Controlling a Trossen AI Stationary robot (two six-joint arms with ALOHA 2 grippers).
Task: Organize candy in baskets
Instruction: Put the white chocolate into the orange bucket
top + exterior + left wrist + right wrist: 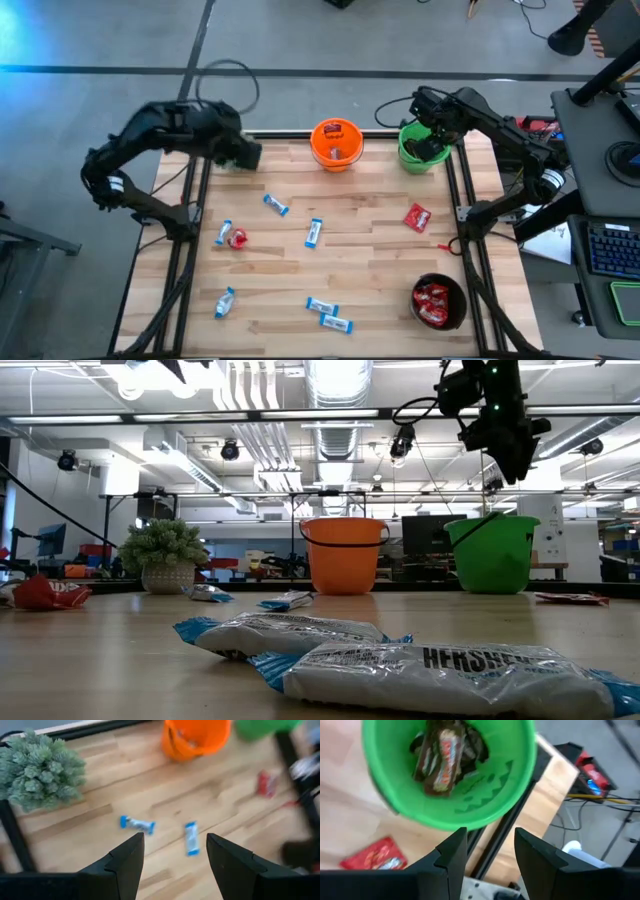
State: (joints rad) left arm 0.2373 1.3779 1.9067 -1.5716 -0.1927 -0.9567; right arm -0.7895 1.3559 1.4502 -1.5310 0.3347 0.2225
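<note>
Your right gripper (485, 855) hangs above the green basket (420, 155) at the table's far right corner, fingers parted and holding nothing. Dark brown bars (442, 762) lie inside that basket.

Your left gripper (172, 857) sits over the far left corner beside the potted plant (40, 770), fingers half open and empty.

The orange basket (336, 143) stands at the far edge, between the two arms. The black basket (439, 302) sits at the near right with red packets (432, 300) in it.

On the table (370, 255) loose: one red packet (417, 216) near the right side, another (237, 238) toward the left, and blue-and-white bars (314, 232) scattered across the middle and near edge.
</note>
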